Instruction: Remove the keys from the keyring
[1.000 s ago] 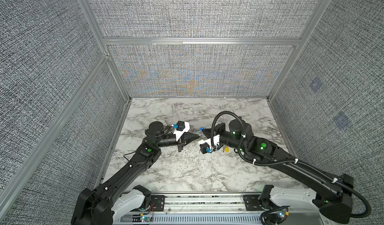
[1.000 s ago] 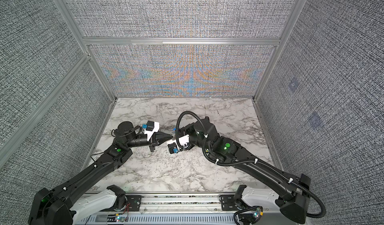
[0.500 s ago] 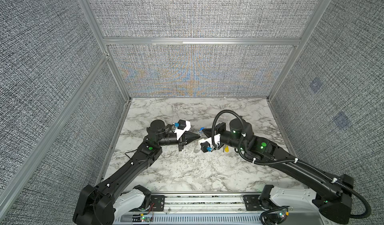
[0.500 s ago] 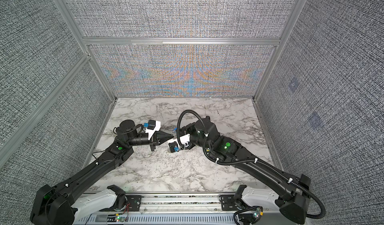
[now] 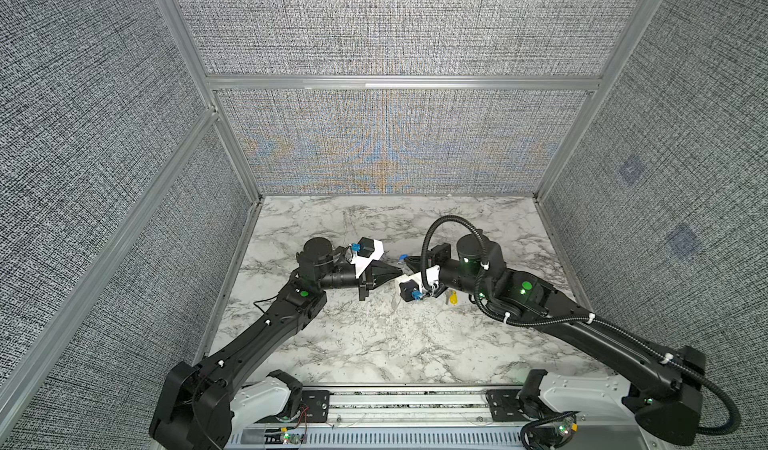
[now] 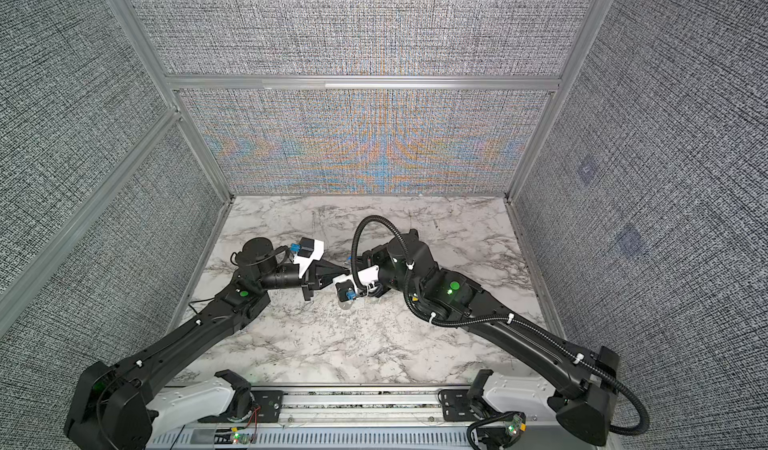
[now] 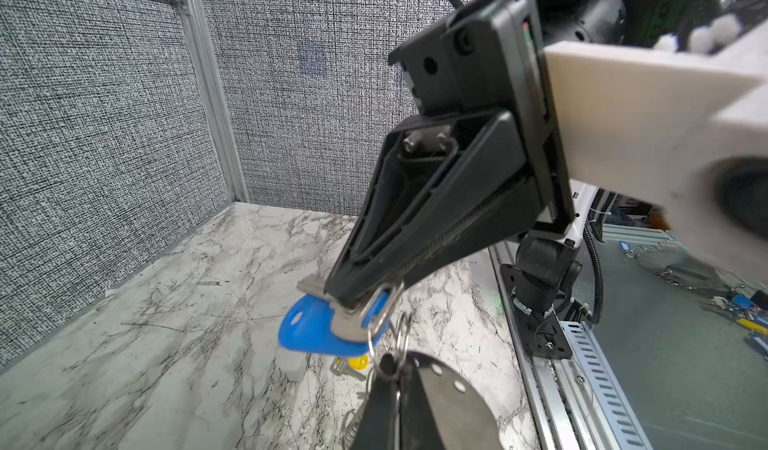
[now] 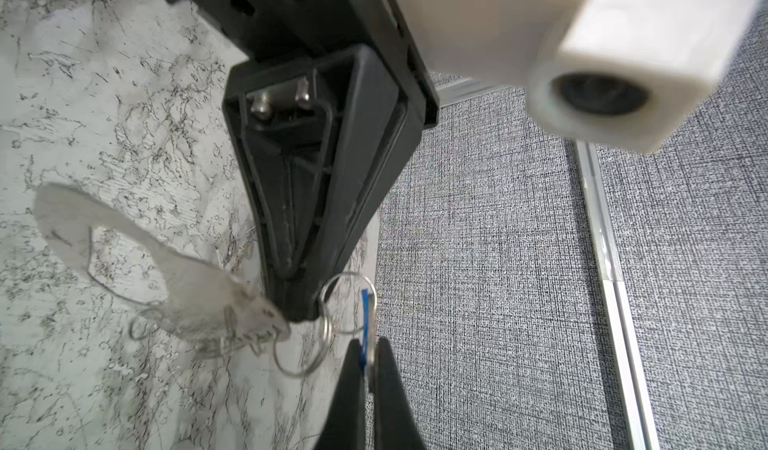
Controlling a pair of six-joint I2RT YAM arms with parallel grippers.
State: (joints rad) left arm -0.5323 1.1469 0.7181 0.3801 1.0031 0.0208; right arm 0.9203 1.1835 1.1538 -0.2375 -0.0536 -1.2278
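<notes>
A small yellow-headed metal key [image 5: 453, 298] lies on the white marble table [image 5: 374, 344]. Farther back, held off the table, the left gripper [image 8: 299, 317] pinches the flat grey metal keyring [image 8: 195, 286]. The right gripper [image 7: 353, 306] clamps the blue-headed key [image 7: 316, 331], seemingly joined to the keyring by thin wire rings [image 8: 326, 327].

The table [image 5: 374, 344] is white marble with grey veins; there are a blue key [image 7: 316, 331], yellow key [image 7: 358, 361] and grey keyring [image 7: 457, 414].

We see our right pincer [image 8: 368, 356] pinching the blue key [image 8: 365, 311] edge-on. Facing it, the left pincer [image 8: 297, 313] grips the end of the blurred, flat keyring [image 8: 178, 277] above the marble desk [image 8: 83, 95]. Small wire rings [image 8: 325, 331] hang between them.
</notes>
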